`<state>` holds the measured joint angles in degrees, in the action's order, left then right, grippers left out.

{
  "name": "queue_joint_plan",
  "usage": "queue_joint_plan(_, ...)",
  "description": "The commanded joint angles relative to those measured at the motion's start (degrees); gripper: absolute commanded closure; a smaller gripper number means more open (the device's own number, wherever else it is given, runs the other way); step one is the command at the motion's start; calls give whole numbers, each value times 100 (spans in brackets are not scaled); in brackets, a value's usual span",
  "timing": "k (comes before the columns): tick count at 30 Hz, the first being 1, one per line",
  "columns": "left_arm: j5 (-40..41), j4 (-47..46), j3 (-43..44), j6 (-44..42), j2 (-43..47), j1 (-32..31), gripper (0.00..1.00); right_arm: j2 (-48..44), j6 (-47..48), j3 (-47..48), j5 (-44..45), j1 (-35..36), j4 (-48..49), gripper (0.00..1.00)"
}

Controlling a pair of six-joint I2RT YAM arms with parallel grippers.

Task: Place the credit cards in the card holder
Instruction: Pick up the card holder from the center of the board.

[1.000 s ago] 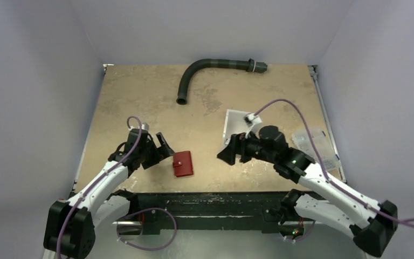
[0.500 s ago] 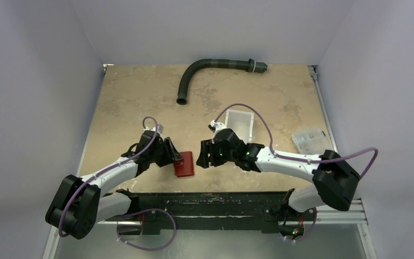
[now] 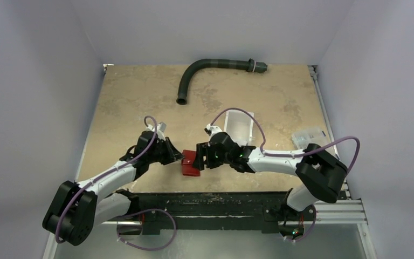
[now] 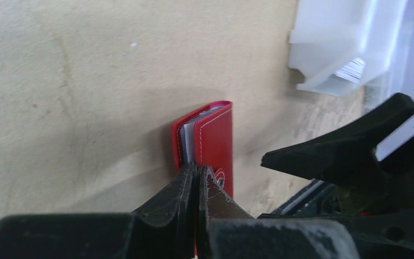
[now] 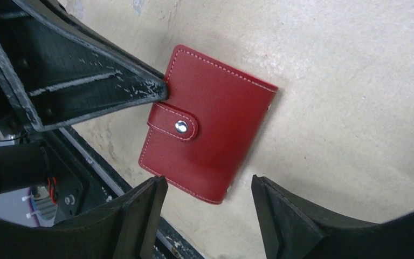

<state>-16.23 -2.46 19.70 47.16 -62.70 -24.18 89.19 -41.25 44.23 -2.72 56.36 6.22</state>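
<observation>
My left claw (image 4: 197,171), pinched shut on the card holder's edge, braced it, seemingly so my wide-open right claw (image 5: 209,186) could straddle it.

1. The left arm (image 3: 110,174) reaches from its base at the near edge of the tabletop (image 3: 140,97) toward the near middle, forearm low and angled rightward.
2. The left gripper (image 4: 197,171) has its fingers pressed together into a narrow wedge.
3. The right arm (image 3: 280,160) stretches leftward along the near edge, elbow bent by the near right corner.
4. The right gripper (image 5: 207,186) faces the left one, jaws spread wide, tips close to the left gripper's.
</observation>
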Motion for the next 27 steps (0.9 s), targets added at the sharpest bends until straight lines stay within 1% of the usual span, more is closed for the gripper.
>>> queue_joint_plan(1,-771,-940,-58,-73,320,-34,100,-745,-158,-379,-43,25,343,28)
queue_joint_plan(4,-1025,-1050,61,-66,785,-34,100,-1263,-188,-566,35,27,274,22)
queue_joint_plan(8,-1091,-888,299,-89,1437,-34,100,-2090,-295,-867,250,11,249,11)
queue_joint_plan(14,-1456,-720,755,10,1661,-34,100,-2954,-319,-1114,238,-73,421,2)
queue_joint_plan(17,-1579,-693,972,65,1737,-34,100,-3249,-213,-1181,15,-276,503,1)
queue_joint_plan(21,-1859,-827,1244,306,1683,-34,100,-3546,-229,-1283,-711,-858,727,1)
queue_joint_plan(24,-2042,-1097,1332,579,1661,-34,100,-3545,-227,-1313,-1372,-1149,1175,1)
queue_joint_plan(27,-2154,-1261,1424,753,1618,-34,100,-3367,-327,-1220,-1797,-1289,1623,3)
